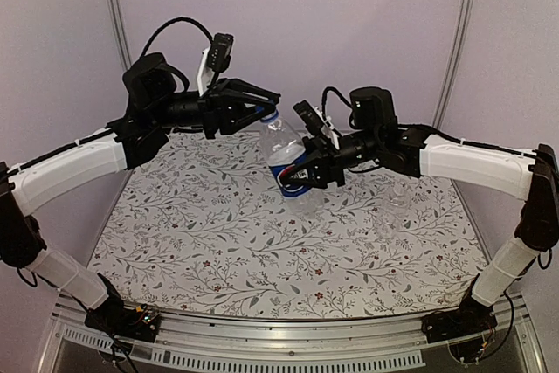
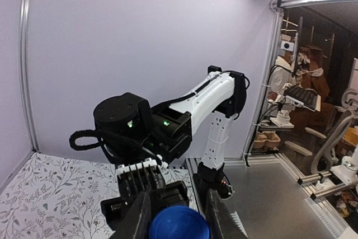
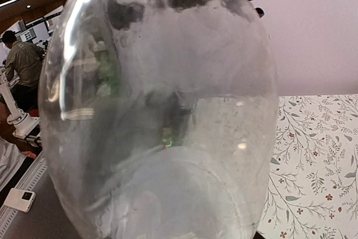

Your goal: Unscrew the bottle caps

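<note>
Bottle caps are the goal, and only the blue one is being worked on at this moment. The floral-patterned table [image 1: 218, 259] lies below with both arms raised above it. The Pepsi bottle [image 1: 284, 139] hangs in the air over the middle of the table, tilted so its neck points to the left arm. A plain bottle [image 1: 398, 191] seems to stand on the table beneath the right arm; its cap is too faint to make out.

The right gripper [image 1: 300, 179] is clamped around the label band of the Pepsi bottle, whose clear wall fills the right wrist view. The left gripper [image 1: 269, 109] is at the neck. In the left wrist view its fingers [image 2: 140, 216] sit on either side of the blue cap [image 2: 179, 223] and appear to press against it.

The step in hand looks like the twist itself. To do it well, the left wrist should turn about the neck's own axis, not pull sideways. The right grip should stay firm without crushing the thin wall. If the pads slip on the cap, squeeze harder before turning further.
</note>
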Motion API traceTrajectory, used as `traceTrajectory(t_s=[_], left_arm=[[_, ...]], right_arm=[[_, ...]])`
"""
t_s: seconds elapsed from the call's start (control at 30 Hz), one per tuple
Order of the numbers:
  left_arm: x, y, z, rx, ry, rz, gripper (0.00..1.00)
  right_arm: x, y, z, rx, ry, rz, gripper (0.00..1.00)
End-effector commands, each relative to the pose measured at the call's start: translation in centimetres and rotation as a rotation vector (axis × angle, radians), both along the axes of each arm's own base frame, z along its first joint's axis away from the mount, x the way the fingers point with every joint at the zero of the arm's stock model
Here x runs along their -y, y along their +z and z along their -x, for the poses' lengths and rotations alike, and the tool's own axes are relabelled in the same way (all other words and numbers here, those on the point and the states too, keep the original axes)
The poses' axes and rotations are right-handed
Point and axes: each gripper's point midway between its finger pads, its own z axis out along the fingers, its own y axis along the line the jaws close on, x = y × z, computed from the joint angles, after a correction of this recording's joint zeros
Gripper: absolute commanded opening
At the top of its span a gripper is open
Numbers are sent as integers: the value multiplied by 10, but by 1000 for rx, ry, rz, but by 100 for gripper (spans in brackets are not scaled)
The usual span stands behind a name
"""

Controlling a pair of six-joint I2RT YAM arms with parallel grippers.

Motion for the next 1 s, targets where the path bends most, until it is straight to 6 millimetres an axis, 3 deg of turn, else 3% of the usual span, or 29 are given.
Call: traceTrajectory(t_s=[0.0,0.2,0.37,0.87,0.97], left_arm=[[0,11,-19,-45,200,-9,0],[-10,10,-53,-142,624,-36,0],[-14,2,-63,-180,827,-55,1],[-12,10,-66,-168,868,-60,1],[-8,6,-63,-165,844,-65,9]], right_arm=[[0,-13,-28,10,-178,74,38],[6,-14,-62,44,-375,122,38],[9,-12,-74,69,-444,129,38],[8,-22,-71,71,-420,146,37],[6,-20,-69,67,-403,141,38]])
